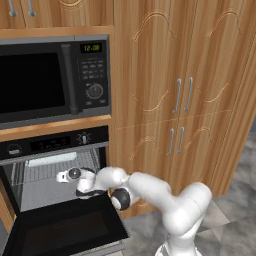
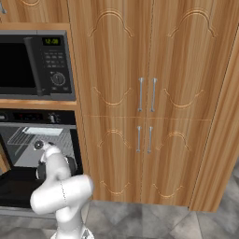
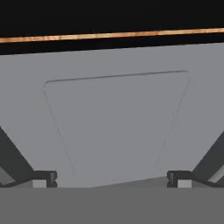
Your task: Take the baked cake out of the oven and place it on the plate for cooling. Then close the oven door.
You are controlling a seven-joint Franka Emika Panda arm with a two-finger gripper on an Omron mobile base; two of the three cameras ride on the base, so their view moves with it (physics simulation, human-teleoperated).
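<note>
My arm reaches into the oven [image 1: 55,170], its door [image 1: 67,227] hanging open below my wrist. My pincer [image 3: 111,179] is spread wide, both tips far apart, nothing between them, facing a flat grey inner surface with a faint panel outline. I cannot make out the cake in the cavity, nor a plate. By my judgement a baked cake is light but soft and crumbly: best gripped low, gently, across its firmer rim or its tin, and carried level.
</note>
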